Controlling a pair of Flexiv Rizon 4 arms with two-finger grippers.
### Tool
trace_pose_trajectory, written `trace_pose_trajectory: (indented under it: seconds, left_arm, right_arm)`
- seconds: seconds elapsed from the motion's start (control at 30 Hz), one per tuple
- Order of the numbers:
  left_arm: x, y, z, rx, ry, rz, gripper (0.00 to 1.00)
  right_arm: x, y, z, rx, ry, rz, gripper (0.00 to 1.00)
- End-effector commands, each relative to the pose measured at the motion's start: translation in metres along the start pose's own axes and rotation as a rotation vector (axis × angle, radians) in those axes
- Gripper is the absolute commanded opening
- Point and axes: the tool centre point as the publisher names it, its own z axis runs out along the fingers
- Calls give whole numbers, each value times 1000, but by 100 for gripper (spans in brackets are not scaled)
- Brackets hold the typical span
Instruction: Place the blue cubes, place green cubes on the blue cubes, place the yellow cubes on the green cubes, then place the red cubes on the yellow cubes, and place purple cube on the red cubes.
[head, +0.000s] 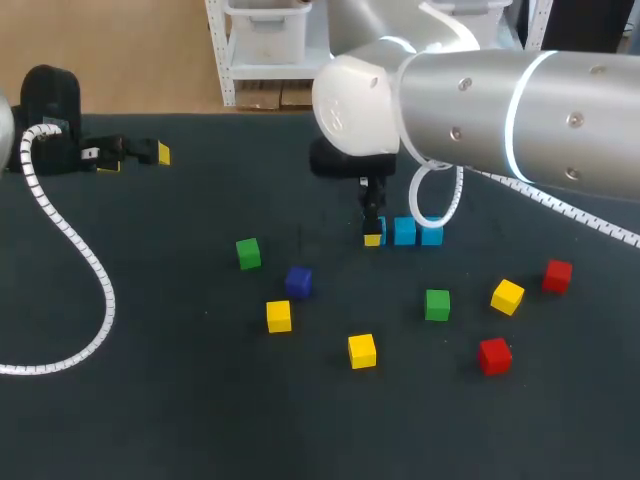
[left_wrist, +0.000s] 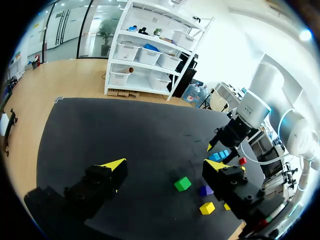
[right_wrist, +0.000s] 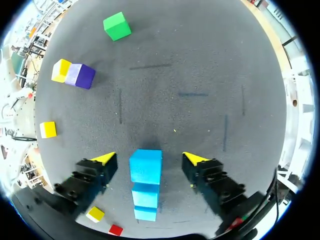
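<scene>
My right arm is a silver-grey tube with a glowing pale ring, dark screws either side of it, a white rounded joint and white coiled cable.

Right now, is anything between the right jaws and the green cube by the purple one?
Nothing visible. Bare mat lies between the right jaws and that green cube; the purple cube sits off to the side.
</scene>
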Motion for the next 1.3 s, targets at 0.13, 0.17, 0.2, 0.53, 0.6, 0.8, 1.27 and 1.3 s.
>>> trace_pose_trajectory:
  seconds: [0.13, 0.17, 0.2, 0.53, 0.6, 0.8, 1.27, 1.3]
  left_arm:
    - [0, 0, 0, 0, 0, 0, 100]
    - [0, 0, 0, 0, 0, 0, 100]
    - [0, 0, 0, 0, 0, 0, 100]
    - [0, 0, 0, 0, 0, 0, 100]
    - [0, 0, 0, 0, 0, 0, 100]
    - [0, 0, 0, 0, 0, 0, 100]
    - [0, 0, 0, 0, 0, 0, 100]
    - [0, 0, 0, 0, 0, 0, 100]
  right_arm:
    - [11, 14, -34, 63, -4, 21, 100]
    - [12, 15, -38, 70, -2, 23, 100]
    - [13, 16, -41, 75, -2, 26, 100]
    - [39, 28, -56, 97, -18, 99, 100]
    - [46, 31, -58, 104, -19, 119, 100]
    - [69, 39, -58, 110, -22, 187, 100]
    - [102, 55, -43, 93, -16, 240, 100]
    - [98, 56, -44, 95, -10, 226, 100]
